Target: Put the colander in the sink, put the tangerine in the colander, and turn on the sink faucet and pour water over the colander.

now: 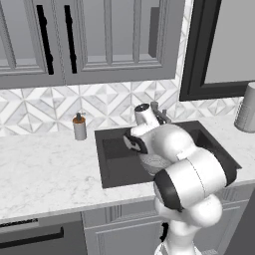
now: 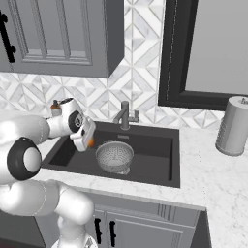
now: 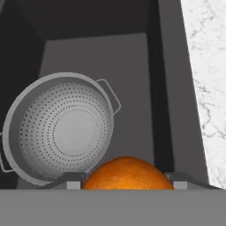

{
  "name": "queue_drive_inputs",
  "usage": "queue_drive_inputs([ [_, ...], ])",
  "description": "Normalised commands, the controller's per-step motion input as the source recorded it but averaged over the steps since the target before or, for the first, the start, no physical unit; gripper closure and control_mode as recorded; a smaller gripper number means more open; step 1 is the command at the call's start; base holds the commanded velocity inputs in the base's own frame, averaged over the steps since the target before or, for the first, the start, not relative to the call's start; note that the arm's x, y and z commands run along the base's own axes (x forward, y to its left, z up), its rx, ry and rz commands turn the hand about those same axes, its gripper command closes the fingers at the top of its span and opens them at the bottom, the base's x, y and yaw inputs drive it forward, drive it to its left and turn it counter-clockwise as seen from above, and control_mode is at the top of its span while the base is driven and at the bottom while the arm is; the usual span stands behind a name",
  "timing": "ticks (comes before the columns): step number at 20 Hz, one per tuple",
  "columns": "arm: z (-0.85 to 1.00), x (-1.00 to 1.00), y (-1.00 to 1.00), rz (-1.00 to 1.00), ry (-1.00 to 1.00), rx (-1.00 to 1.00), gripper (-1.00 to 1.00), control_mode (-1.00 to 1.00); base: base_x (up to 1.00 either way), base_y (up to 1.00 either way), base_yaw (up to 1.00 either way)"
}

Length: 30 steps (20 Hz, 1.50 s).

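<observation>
Tangerine [image 3: 127,173] clamped between the two fingertips [image 3: 74,181], one at each side of the fruit in the hand view; in the right base view a sliver of orange [image 2: 91,142] visible at the gripper [image 2: 87,138]. Gripper suspended above the left part of the sink [image 2: 155,169], just left of the colander [image 2: 114,156] and not yet over it. Colander upright on the sink floor, near the back wall, bowl empty, side handle [image 3: 111,95] toward the basin's far side in the hand view. Faucet [image 2: 125,115] at the middle of the sink's back edge, behind the colander, spout angled left. Arm bent from the base over the counter's front edge, elbow [image 1: 191,182] high, forearm reaching forward, wrist tipped so the hand looks down into the basin. Soap dispenser [image 1: 79,126] on the counter [image 1: 45,169] left of the sink, against the backsplash. Grey canister [image 2: 233,126] near the counter's right end.
</observation>
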Motion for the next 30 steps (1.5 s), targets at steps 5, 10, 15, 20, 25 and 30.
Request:
queue_drive_inputs([
  [5, -0.32, -0.04, -0.48, -0.04, -0.04, -0.01, 1.0, -1.0, 0.0, 0.0, 0.0],
  [10, -0.27, -0.16, -0.26, 0.07, -0.15, -0.01, 1.0, -1.0, 0.0, 0.0, 0.0],
  [15, -0.23, 0.0, -0.1, 0.05, -0.02, -0.05, 1.0, -1.0, 0.0, 0.0, 0.0],
  [20, -0.27, 0.0, 0.0, 0.0, 0.0, -0.1, 1.0, -1.0, 0.0, 0.0, 0.0],
  [25, -0.15, 0.1, 0.0, 0.0, 0.0, -0.07, 1.0, -1.0, 0.0, 0.0, 0.0],
  [30, -0.25, 0.27, 0.0, 0.01, 0.0, -0.01, 1.0, -1.0, 0.0, 0.0, 0.0],
])
